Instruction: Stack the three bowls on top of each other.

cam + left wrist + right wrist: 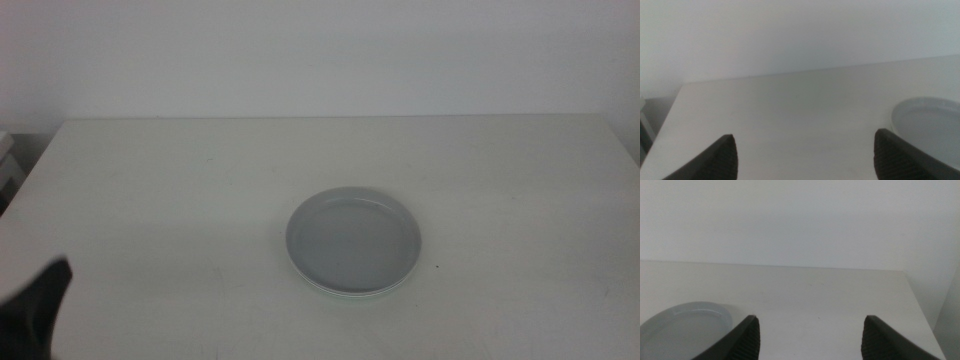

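We see the grey bowl (354, 242) topping a stack on the bench (180, 190), a pale rim beneath it. The left end effector (805, 155), spread wide and empty, has the stack beside one jaw; likewise the wide, empty right end effector (810, 337).

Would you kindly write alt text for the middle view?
A grey bowl sits right of centre on a white table, with a paler rim showing beneath its near edge. The left gripper shows at the bottom-left corner, over the white table.
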Tool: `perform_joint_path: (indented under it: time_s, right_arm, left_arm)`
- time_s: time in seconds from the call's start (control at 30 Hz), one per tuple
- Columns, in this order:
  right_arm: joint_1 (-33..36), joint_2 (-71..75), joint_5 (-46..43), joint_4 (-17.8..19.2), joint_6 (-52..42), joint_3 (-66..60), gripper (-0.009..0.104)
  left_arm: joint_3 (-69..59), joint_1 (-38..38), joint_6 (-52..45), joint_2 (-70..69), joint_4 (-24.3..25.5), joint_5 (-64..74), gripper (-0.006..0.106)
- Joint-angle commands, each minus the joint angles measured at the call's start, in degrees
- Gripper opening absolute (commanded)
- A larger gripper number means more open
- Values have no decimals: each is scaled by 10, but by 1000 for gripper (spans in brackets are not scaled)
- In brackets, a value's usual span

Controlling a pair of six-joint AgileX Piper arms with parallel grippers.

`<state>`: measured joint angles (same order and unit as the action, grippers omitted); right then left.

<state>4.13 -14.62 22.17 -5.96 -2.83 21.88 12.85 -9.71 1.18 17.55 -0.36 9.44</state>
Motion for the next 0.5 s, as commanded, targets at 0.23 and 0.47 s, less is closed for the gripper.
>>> perform_joint_path:
  time_s: [0.23,0.47]
  right_arm:
    - [-4,138,-56,10,-5,-149,52]
    - [-4,167,-58,10,-5,-227,52]
  left_arm:
    - [-144,0,5,-184,-8,-45,105]
    - [-143,0,5,-190,-8,-24,105]
